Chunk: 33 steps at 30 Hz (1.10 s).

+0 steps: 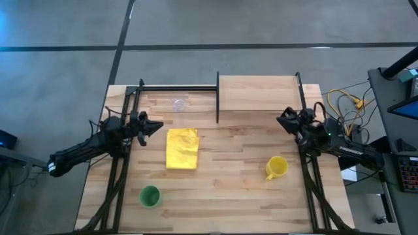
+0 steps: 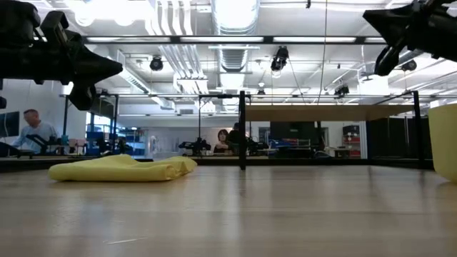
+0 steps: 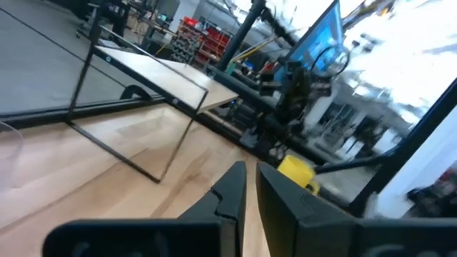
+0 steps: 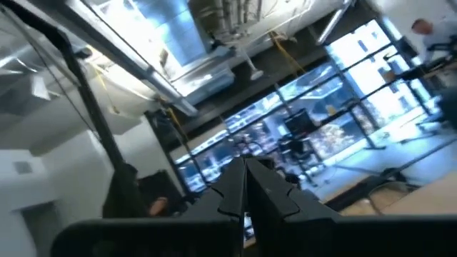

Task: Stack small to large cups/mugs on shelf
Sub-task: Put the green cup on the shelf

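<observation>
From above, my left pincer hangs over the surface just beside the yellow cloth, and my right pincer hangs near the shelf, on its front side. The clear cup stands beyond the cloth, beside the shelf's post. The yellow mug sits well apart from the cloth toward my right arm; the green cup stands nearer the front edge than the cloth.

At table height, the cloth lies flat and the shelf rises behind it.

My left wrist shows my fingers nearly together, a thin gap between, gripping nothing, with the mug beyond them.

My right wrist shows fingers pressed together, empty.
</observation>
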{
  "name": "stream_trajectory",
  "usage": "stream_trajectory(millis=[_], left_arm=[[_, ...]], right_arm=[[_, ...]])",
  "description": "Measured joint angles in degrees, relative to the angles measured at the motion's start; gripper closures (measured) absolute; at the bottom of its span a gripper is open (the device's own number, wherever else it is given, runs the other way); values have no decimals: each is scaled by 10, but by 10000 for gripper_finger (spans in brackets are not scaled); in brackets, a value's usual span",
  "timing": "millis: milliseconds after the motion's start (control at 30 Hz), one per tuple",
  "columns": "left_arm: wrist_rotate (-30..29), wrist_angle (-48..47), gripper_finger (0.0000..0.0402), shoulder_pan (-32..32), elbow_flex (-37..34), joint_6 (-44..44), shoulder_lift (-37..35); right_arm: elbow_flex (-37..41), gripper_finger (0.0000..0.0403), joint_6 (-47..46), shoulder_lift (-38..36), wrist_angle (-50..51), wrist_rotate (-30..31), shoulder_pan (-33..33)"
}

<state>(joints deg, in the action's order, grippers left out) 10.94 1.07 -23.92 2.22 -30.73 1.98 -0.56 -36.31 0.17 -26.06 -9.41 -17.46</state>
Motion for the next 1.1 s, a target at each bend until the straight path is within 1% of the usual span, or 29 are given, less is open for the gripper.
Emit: stream_trajectory(millis=[67,167,233,300,367,433,567,633,700,767,900,1000,1100], left_arm=[[7,23,381,0,0,-18,1],[10,23,381,0,23,-15,8],[10,24,381,0,50,-15,19],[11,22,381,0,85,-2,33],[12,21,382,0,130,26,53],[12,-9,382,0,190,61,79],[10,-96,382,0,324,138,147],[9,-126,382,0,387,176,182],[9,-152,382,0,441,214,211],[8,-175,382,0,486,240,237],[8,-209,382,0,539,251,274],[7,-221,382,0,544,251,288],[8,-219,382,0,534,251,296]], right_arm=[[0,394,-16,0,0,0,0],[-12,394,-32,5,8,0,0],[-36,394,-29,18,9,0,0],[-81,394,-4,41,20,-6,0],[-144,394,33,70,55,-26,0],[-224,394,68,111,117,-42,0],[-394,394,112,219,260,-47,0],[-472,394,135,276,315,-47,0],[-540,394,159,328,353,-47,0],[-602,394,173,374,366,-47,0],[-708,394,170,451,367,-46,0],[-779,394,174,500,366,-45,-1],[-838,394,172,542,367,-42,-1]])
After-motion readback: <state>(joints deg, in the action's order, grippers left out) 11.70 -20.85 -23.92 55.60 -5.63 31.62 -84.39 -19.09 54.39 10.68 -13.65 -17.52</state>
